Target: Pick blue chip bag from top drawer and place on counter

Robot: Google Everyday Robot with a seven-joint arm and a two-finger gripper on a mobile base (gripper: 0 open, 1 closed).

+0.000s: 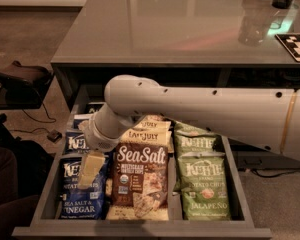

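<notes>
My hand (pixel 90 168) hangs low in the open grey top drawer (pixel 140 231), over the glossy blue sea-salt-and-vinegar chip bag (pixel 80 196), which lies flat in the drawer's 8 o'clock corner. Whether my hand is apart or together I cannot tell. At the blue bag's 3 o'clock lies a brown Sea Salt cracker bag (pixel 140 176), then a green jalapeño chip bag (pixel 205 191). The grey counter surface (pixel 165 29) stretches at 12 o'clock.
</notes>
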